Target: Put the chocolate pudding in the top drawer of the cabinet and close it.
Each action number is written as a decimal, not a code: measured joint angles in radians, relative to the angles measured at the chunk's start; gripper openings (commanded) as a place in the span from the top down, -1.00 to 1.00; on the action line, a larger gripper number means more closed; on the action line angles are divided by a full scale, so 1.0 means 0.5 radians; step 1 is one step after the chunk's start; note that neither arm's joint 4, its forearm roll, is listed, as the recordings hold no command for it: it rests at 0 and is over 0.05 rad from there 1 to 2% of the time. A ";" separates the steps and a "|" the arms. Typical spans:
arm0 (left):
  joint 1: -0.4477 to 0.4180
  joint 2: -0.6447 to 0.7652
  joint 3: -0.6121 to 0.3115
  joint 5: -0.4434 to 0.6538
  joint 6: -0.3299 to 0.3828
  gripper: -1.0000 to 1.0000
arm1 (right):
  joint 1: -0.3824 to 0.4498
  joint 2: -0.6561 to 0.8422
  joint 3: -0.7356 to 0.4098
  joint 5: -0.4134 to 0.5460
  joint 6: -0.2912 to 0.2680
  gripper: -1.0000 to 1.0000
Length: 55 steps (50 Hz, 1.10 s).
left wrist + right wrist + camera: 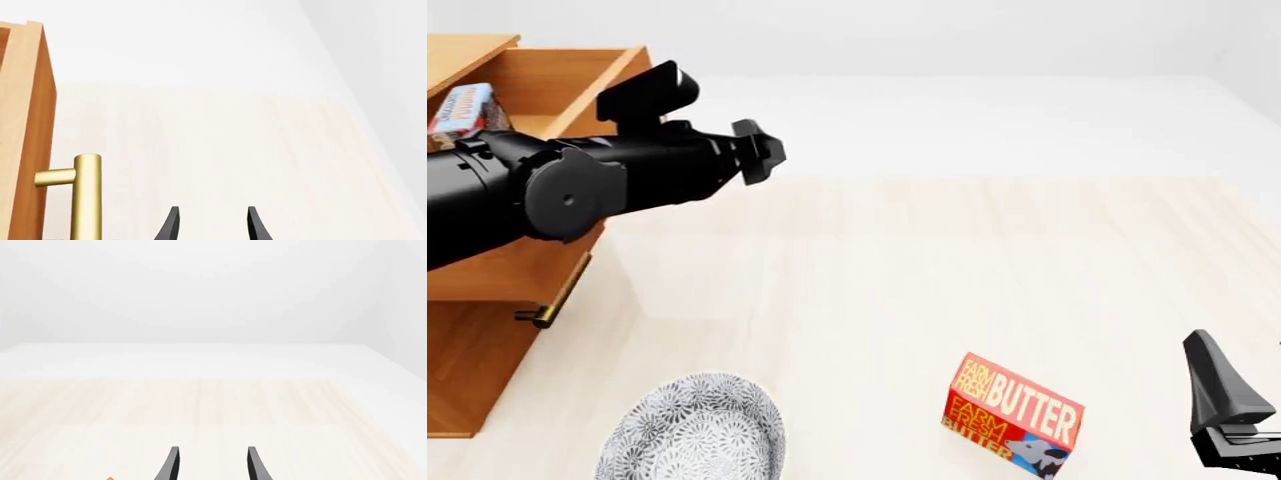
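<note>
Now, our read of the scene, line by line:

Cabinet: we see the cabinet (467,380) along the left edge of the front view, orange-brown wood, running from the upper left corner down to the lower left.

Top drawer: the top drawer (561,85) stands pulled out in the upper left of the front view, its inside open to view. In the left wrist view its front panel (30,130) fills the left edge.

Chocolate pudding: we find the chocolate pudding (461,108) inside the top drawer, at the far upper left of the front view, a light blue box with a red-orange edge, partly hidden behind our left arm.

Handle: a brass bar handle (87,197) shows at lower left of the left wrist view; in the front view a brass handle peeks out below the arm at left.

Left gripper: our left gripper (211,225) hangs just right of the drawer front, fingers parted with bare table between them, nothing held.

Right gripper: our right gripper (211,465) sits at the bottom of its wrist view, fingers spread apart and empty; in the front view it shows at the lower right corner.

Butter box: a red and yellow butter box (1014,415) lies at lower centre-right of the front view, well apart from the cabinet.

Plate: a grey patterned plate (694,430) sits at the bottom left-centre.

Table: pale wood table (961,260) beneath all.
</note>
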 measured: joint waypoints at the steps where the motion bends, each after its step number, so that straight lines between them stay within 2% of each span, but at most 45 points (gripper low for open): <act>1: 0.005 0.000 0.001 0.000 0.002 -1.00 | 0.000 0.000 0.000 0.000 0.000 -1.00; 55: 0.222 -0.025 0.093 -0.032 0.024 -1.00 | 0.000 0.000 0.000 0.000 0.000 -1.00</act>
